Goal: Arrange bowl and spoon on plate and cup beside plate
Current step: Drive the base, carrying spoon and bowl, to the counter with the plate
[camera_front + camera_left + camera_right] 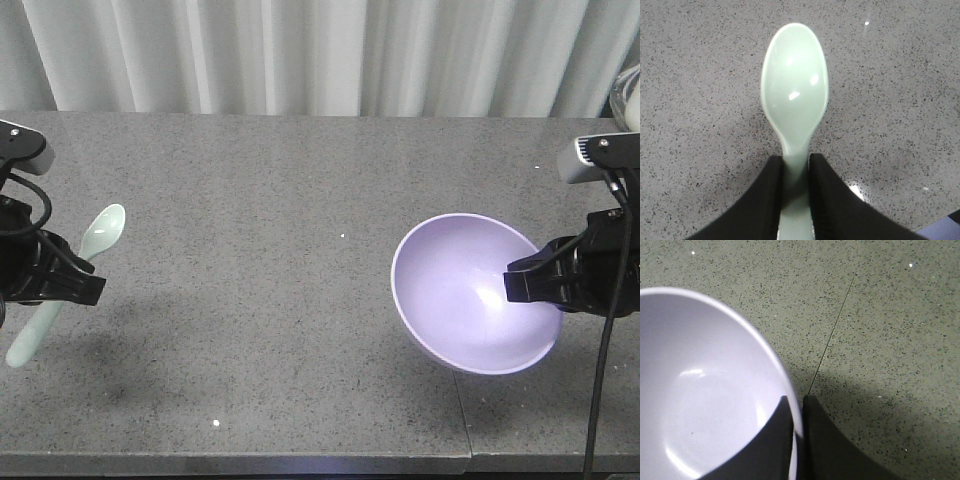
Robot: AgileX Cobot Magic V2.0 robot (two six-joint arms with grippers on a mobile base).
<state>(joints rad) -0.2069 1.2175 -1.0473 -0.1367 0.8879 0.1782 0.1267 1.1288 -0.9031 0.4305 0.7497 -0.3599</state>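
Both arms loaded, bowl on the right and spoon on the left, no plate or cup in sight

The lavender bowl (455, 285) hangs tilted over the right end of the tabletop (300, 200), its open side turned toward the middle and its shadow on the stone below, so I'd say it's off the surface. The right gripper (797, 407) is clamped on its rim, one finger inside and one outside. Way over by the left edge, the mint spoon (103, 235) is pinched at the neck by the left gripper (796, 172). Its long axis runs diagonally, scoop end aimed at the far edge and the middle, handle trailing toward the near left corner. The two are well apart, with only stone between them. Bowl goes with the right arm and spoon with the left, but I can't tell where the plate is from here.
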